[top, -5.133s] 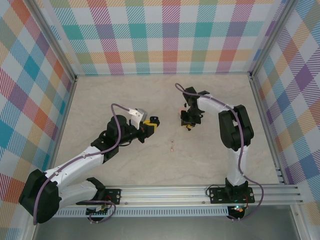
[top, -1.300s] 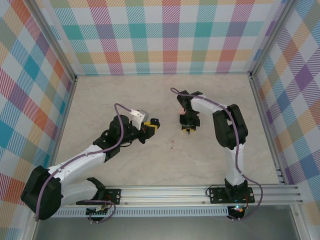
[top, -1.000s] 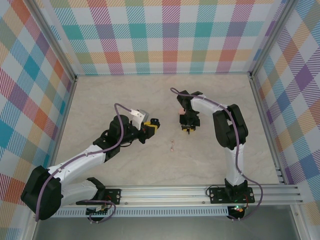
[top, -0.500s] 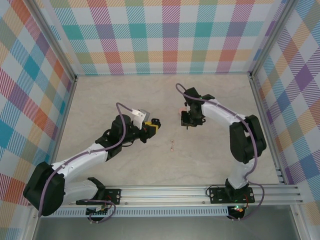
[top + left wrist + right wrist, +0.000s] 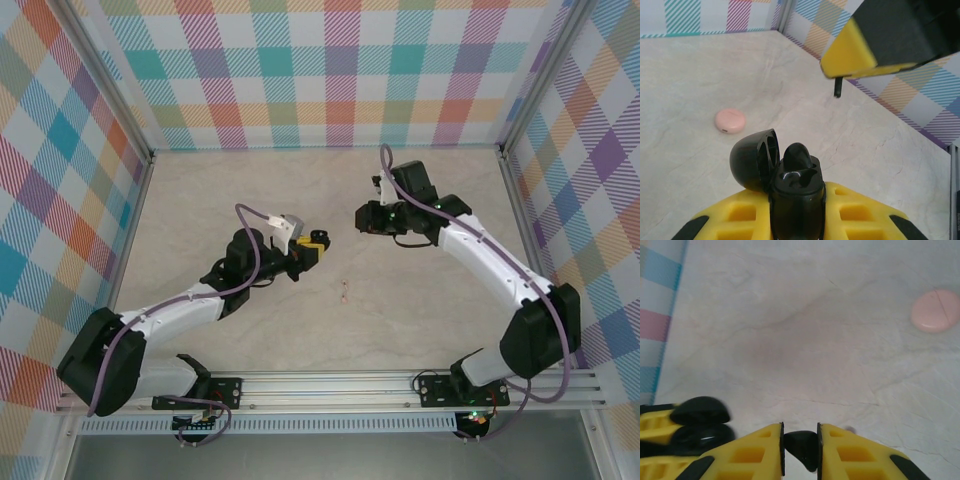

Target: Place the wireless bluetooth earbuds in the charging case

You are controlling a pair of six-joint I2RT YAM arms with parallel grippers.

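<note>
My left gripper [image 5: 316, 243] is shut on the black charging case [image 5: 796, 200], held upright with its lid [image 5: 752, 159] hinged open to the left. One black earbud [image 5: 798, 153] sits in the case. My right gripper [image 5: 800, 432] is shut on a second black earbud [image 5: 802, 446], pinched between the yellow fingers. In the left wrist view a right-gripper finger [image 5: 850, 50] hangs above and to the right of the case, the earbud's stem [image 5: 838, 88] sticking out below it. In the top view the right gripper [image 5: 366, 218] is a short gap right of the case. A tiny pale pink mark [image 5: 344, 291] lies on the table.
A round pink puck [image 5: 730, 120] lies on the marble table beyond the case; the same puck [image 5: 935, 310] is at upper right in the right wrist view. Plaid walls [image 5: 340, 70] enclose the table. The aluminium rail [image 5: 400, 385] runs along the near edge.
The right arm has swung outward and its gripper has risen, carrying the black earbud. The left gripper has shifted slightly right with the case.
</note>
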